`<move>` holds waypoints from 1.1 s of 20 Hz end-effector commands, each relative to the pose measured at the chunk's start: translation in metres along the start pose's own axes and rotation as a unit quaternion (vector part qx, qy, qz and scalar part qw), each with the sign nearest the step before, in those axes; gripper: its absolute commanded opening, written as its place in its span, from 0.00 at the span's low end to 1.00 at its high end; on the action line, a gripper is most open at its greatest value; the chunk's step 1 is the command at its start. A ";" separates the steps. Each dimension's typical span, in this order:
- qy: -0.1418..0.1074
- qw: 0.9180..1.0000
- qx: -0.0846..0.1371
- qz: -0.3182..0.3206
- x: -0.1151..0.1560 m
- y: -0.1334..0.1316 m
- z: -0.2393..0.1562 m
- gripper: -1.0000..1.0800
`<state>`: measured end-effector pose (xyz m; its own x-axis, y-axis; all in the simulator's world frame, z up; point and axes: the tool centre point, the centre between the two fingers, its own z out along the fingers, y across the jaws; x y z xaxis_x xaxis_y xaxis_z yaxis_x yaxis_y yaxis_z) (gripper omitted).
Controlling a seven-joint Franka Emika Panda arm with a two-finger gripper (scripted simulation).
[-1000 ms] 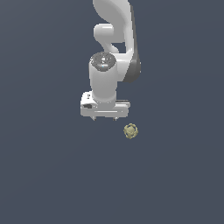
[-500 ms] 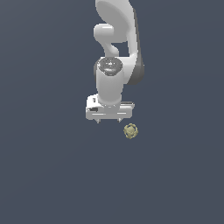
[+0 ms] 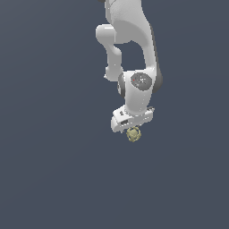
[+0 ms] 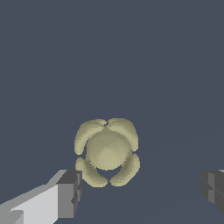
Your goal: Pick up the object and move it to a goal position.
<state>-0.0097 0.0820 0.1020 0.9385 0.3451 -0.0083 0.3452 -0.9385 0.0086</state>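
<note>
Hovering over the object (image 3: 133, 134), the pincer (image 3: 132, 126) is not yet lined up for a grasp that has not yet been made. In the wrist view the object (image 4: 107, 151) lies on the dark tabletop (image 4: 109, 57), a pale yellow-tan lump with a rounded middle and four petal-like lobes around it. The two dark fingertips (image 4: 70, 194) stand well apart, one to either side, with a clear gap only between the right one and the lump, so the pincer (image 4: 140, 192) is released and empty. The lump looks closer to one fingertip than to the other, and it sits a little ahead of the line joining them rather than squarely on it.

In the exterior view the white arm (image 3: 134, 53) reaches down from above, and the object shows just under the hand's lower edge, almost wholly in view.

By my reading, the step in hand is the approach before the pick. The next move calls for a small shift to centre the lump between the fingertips, a descent until they flank its middle, then closing gently, since the lobed shape may roll or slip under an uneven squeeze. No goal marker shows in either view.
</note>
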 end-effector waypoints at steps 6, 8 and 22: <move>0.003 0.999 0.004 -0.032 0.004 -0.022 0.011 0.96; 0.003 0.999 0.004 -0.032 0.004 -0.022 0.013 0.96; 0.004 0.999 0.004 -0.036 0.005 -0.025 0.062 0.96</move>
<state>-0.0150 0.1061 0.0418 0.9111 0.4121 -0.0018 0.4121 -0.9111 -0.0006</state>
